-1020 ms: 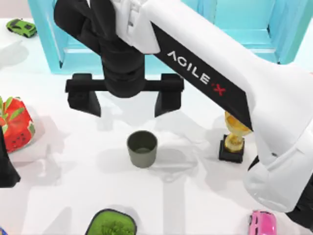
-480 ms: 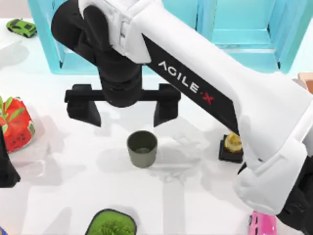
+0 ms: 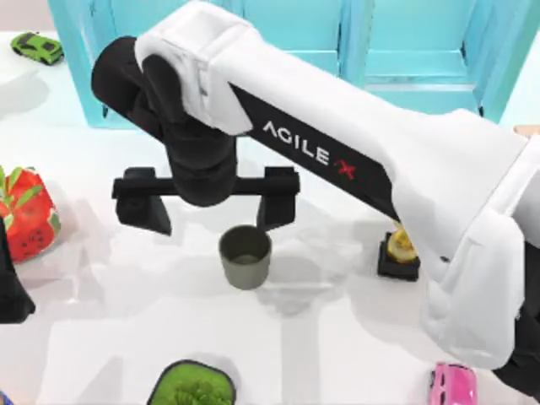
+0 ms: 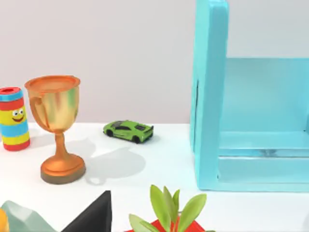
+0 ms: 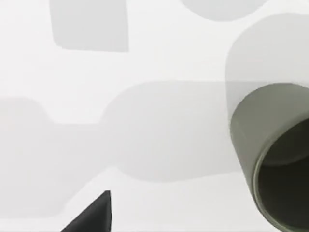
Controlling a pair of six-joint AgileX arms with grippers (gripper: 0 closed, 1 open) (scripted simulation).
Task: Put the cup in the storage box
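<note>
Top view straight down over table (image 3: pixel 101 337), left wrist view level, right wrist view close above cup (image 5: pixel 270 159)

Matte grey-green cup (image 3: pixel 245 256), glossy gold trophy (image 4: pixel 55 126), smooth white table (image 3: pixel 337 337), matte black pincer (image 3: pixel 207 213).

On the white table (image 4: pixel 159 159) a copper-orange trophy (image 4: pixel 55 125) stands upright, and just beside it a striped can with a smiley face (image 4: pixel 13 118) stands upright too. Farther back a green toy car (image 4: pixel 129 131) sits near the turquoise storage box (image 4: pixel 241 116), whose open side shows its pale blue inside. Up close, green leaves (image 4: pixel 169 208) rise over something red, beside a black wedge (image 4: pixel 94 217).
</note>
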